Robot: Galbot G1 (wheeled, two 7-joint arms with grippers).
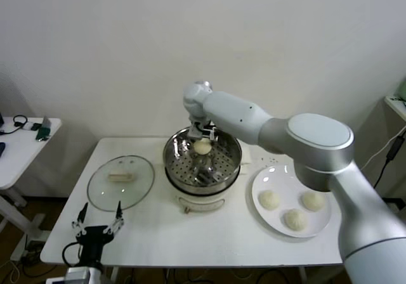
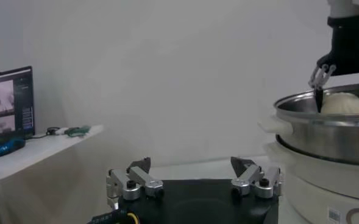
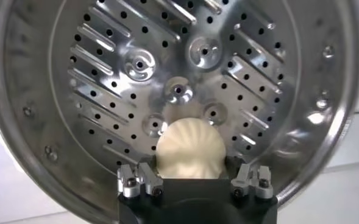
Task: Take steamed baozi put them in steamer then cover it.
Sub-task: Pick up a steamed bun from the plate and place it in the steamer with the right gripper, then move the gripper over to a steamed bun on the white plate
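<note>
Head view: right gripper over steamer far side, jaws loosely flanking baozi; grip uncertain. Left gripper spread, idle near lid. Risk: bun sticks to finger, lifts on retreat.

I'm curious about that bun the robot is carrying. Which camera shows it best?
The right wrist view: the bun fills the middle, pleats visible, between the right tool and the steamer tray. The head view shows it small; the left wrist view shows only its top above the rim.
</note>
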